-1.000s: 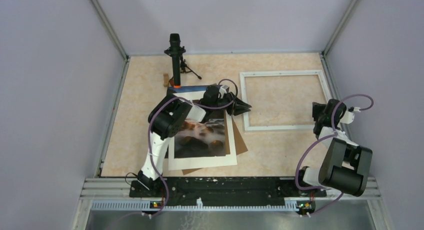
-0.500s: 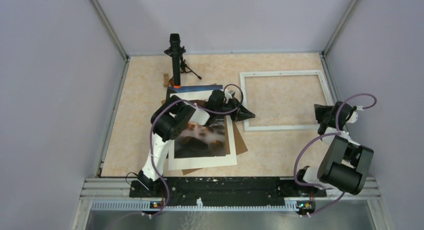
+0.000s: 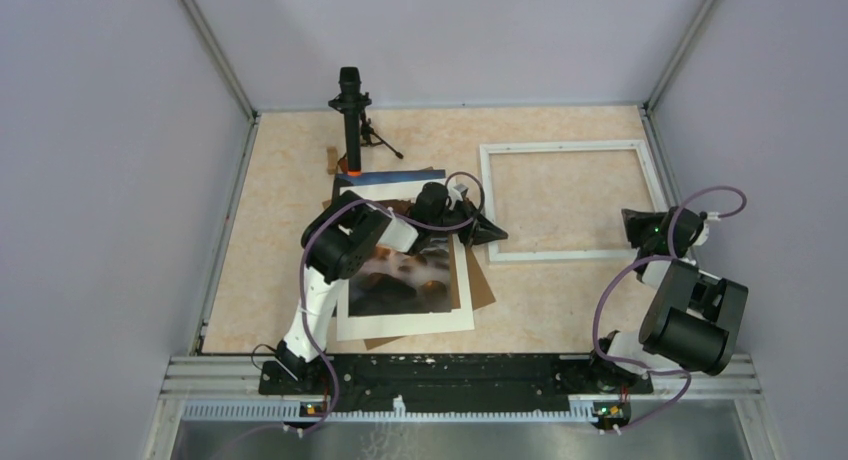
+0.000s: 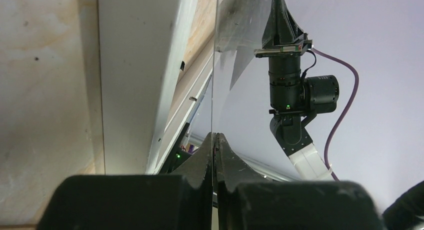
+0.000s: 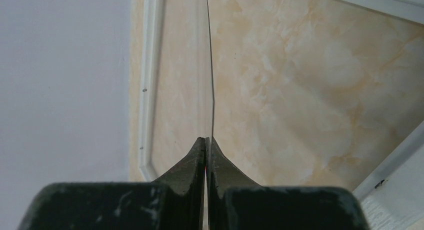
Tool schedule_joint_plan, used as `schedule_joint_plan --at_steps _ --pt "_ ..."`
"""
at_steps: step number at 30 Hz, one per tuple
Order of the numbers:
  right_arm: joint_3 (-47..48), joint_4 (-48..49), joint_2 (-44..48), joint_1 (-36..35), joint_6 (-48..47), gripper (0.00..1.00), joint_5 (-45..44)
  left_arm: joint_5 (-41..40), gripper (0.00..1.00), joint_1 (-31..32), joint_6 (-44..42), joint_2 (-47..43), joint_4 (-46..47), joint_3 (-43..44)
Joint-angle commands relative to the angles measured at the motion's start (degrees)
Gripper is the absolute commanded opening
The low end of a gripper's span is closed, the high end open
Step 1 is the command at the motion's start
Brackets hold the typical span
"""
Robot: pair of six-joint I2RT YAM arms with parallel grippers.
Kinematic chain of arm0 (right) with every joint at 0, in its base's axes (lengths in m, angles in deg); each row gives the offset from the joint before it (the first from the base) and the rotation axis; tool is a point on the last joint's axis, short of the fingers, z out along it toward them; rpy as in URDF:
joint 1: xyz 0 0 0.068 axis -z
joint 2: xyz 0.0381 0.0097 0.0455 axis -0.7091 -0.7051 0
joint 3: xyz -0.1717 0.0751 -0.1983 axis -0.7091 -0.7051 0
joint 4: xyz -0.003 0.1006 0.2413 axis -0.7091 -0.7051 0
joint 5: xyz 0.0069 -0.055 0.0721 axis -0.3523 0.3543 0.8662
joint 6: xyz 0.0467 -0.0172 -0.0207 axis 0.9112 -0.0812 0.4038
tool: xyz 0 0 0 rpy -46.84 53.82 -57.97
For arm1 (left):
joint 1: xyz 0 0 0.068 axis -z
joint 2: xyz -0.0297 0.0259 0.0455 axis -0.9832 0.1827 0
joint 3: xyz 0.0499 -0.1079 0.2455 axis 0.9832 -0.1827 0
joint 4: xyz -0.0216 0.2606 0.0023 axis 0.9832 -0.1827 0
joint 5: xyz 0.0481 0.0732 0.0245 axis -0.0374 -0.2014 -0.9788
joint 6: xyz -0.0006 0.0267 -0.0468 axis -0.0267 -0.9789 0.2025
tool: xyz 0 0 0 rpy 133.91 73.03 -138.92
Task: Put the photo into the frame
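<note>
The photo, a dark seascape print with a white border, lies flat at centre-left, partly under my left arm. The white frame lies flat at the back right; its rails show as a white rail and a thin white rail in the wrist views. A thin clear sheet spans the frame's near side, edge-on in both wrist views. My left gripper is shut on its left edge at the frame's near-left corner. My right gripper is shut on its right edge.
A brown cardboard sheet pokes out from under the photo's right side. A black stand on a small tripod rises at the back left, behind the photo. Grey walls close in the table on three sides.
My left gripper has moved toward the front, to the frame's near-left corner and shut its jaws on the clear sheet's edge. The right gripper has shifted slightly and stayed shut.
</note>
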Motion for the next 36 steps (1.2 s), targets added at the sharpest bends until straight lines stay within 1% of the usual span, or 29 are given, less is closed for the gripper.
schedule_joint_plan --at_steps 1,13,24,36 --pt "-0.51 1.91 2.2 1.02 -1.32 0.0 0.06 0.37 0.04 0.24 -1.22 -2.58 0.92 0.09" --pt "0.73 0.11 1.42 3.43 -2.98 0.0 3.31 0.82 0.0 1.83 -1.2 -2.96 0.77 -0.27" --pt "1.36 0.79 -0.74 4.59 -3.82 0.0 6.42 0.71 0.0 2.96 -0.59 -3.43 1.28 -0.94" --pt "0.99 2.11 -1.51 5.42 -3.78 0.0 7.45 0.63 0.0 3.61 -0.27 -2.65 1.43 -0.49"
